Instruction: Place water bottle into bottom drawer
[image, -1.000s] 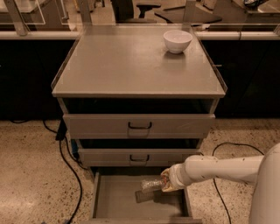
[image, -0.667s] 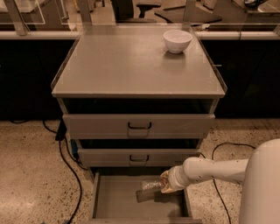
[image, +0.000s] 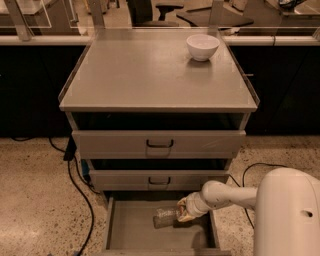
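Observation:
The water bottle (image: 165, 217) lies on its side, low inside the open bottom drawer (image: 132, 231), right of the middle; I cannot tell if it touches the grey floor. My gripper (image: 181, 212) reaches in from the right on a white arm and is shut on the bottle's right end. The bottle's cap and label are hidden by the gripper and the dim light.
The two upper drawers (image: 159, 144) are closed above the open one. A white bowl (image: 202, 46) stands at the back right of the cabinet top (image: 150, 75). Black cables (image: 75, 185) run on the floor to the left. My white body (image: 287, 215) fills the lower right.
The gripper and bottle have shifted slightly left inside the bottom drawer. My white body takes up more of the lower right.

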